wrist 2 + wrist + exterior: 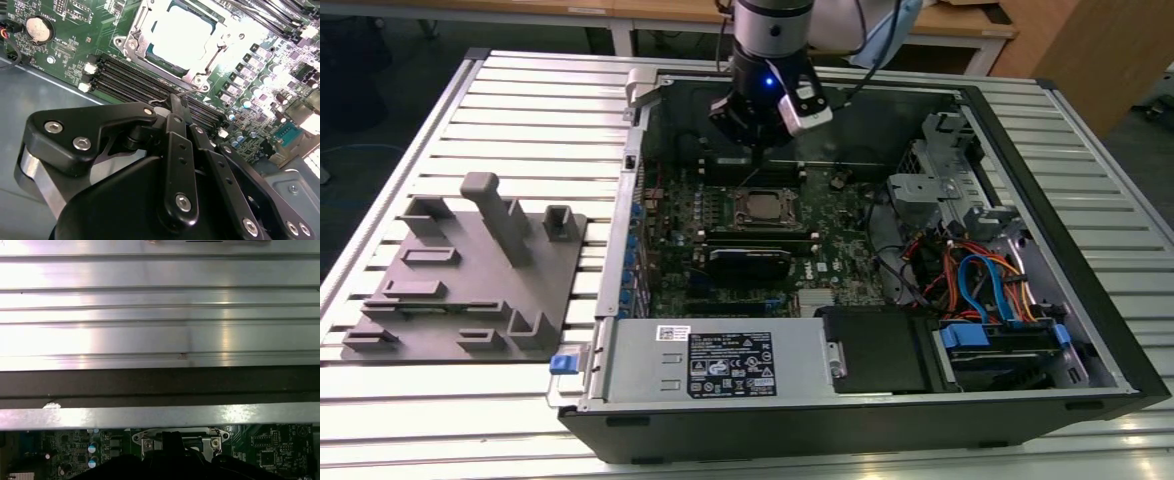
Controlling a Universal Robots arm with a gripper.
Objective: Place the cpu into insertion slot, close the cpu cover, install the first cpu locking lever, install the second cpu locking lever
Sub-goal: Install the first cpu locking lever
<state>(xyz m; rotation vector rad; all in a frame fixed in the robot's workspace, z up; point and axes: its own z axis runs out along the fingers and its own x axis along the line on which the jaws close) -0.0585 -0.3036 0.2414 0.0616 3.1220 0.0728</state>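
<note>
Hovering w/ claw (172, 107) clenched, empty, just off cpu cover's (131, 37) 12 o'clock edge; cover lying closed over cpu (182, 35) in insertion slot (758, 208).

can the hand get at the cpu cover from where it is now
Probably yes: the hand sits just beside the cpu cover in the second wrist view, with only low memory slots between them.

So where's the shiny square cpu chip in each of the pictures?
Exterior view: the cpu sits mid-motherboard, just below the gripper.
Second wrist view: it glares bright inside the cpu cover, beyond the black memory slots.
First wrist view: I cannot make it out; the metal frame peeks past the gripper.
Shared landmark: that silver frame around the socket.
</note>
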